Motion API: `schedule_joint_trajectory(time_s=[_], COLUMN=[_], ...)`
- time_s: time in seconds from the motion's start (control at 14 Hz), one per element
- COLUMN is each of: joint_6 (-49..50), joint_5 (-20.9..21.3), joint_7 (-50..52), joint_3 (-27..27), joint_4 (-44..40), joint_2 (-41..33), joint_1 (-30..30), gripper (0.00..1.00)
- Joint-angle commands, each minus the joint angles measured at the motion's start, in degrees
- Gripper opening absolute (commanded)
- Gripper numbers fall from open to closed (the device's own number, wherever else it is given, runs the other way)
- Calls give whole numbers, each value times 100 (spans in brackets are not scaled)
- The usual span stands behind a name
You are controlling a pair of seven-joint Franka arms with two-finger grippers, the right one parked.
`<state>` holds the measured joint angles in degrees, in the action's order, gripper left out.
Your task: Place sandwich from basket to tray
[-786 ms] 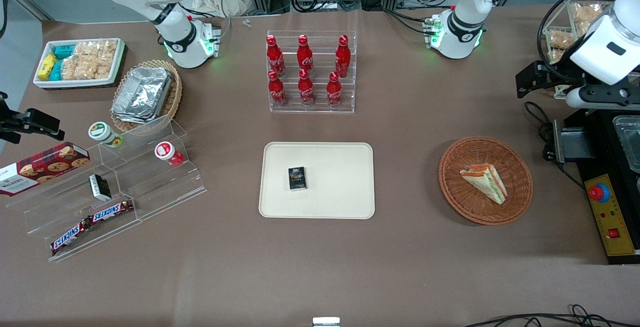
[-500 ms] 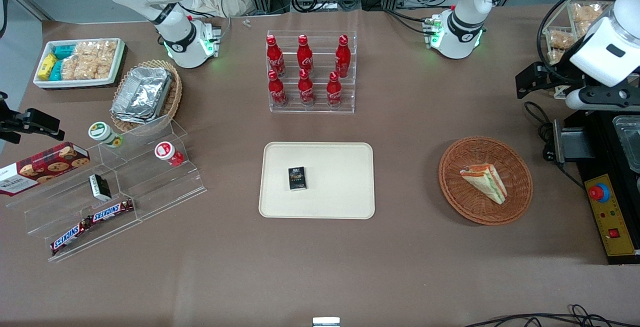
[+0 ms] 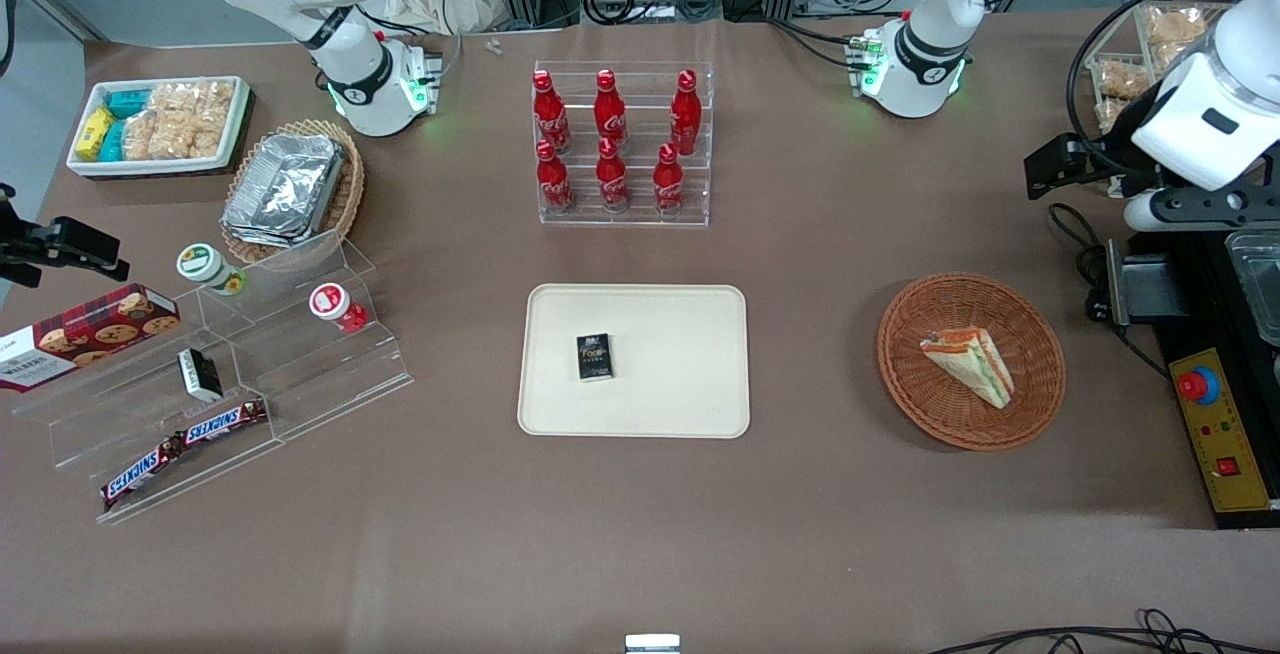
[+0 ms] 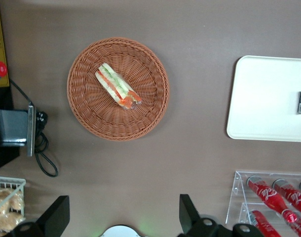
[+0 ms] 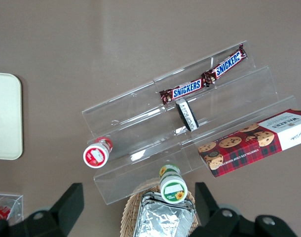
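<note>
On the bench [image 3: 800, 534], toward the working arm's end, the basket [image 3: 1040, 389] holds the sandwich [image 3: 970, 364], which lies flat on the weave with its orange label edge farther from the front camera and its point nearer to that camera. Toward the middle of the bench, well apart from the basket, sits the tray [image 3: 680, 364]; a small black box [image 3: 594, 356] rests on it, off centre toward the parked arm's end. Farther from the front camera than the tray stands a clear rack [image 3: 625, 214] carrying six red bottles [image 3: 612, 174] in two rows.

Raised above the bench edge at the working arm's end, the end effector [image 4: 122, 217] hangs well clear of the basket, its two dark fingers [image 4: 56, 215] spread wide and holding nothing. Seen from the front camera, the sandwich lies at about seven o'clock from the arm's wrist, nearer to the camera and lower. Through the left wrist view the basket [image 4: 86, 116] and sandwich [image 4: 117, 87] show at about twelve o'clock from the gap between the fingers, not touching them, with the tray [image 4: 261, 108] at roughly two o'clock and the bottles [image 4: 269, 193] close beside one finger.
</note>
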<state>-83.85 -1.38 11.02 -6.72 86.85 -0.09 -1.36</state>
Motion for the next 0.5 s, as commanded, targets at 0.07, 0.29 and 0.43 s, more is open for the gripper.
schedule_joint_trajectory(time_s=[0.07, 0.29, 0.43], joint_6=[-8, -331, -745], joint_5=[42, 59, 68], joint_7=[541, 839, 1111], joint_3=[74, 118, 127], joint_4=[201, 560, 964], joint_2=[-8, 0, -8], joint_1=[-101, -92, -92], gripper=[100, 100, 100])
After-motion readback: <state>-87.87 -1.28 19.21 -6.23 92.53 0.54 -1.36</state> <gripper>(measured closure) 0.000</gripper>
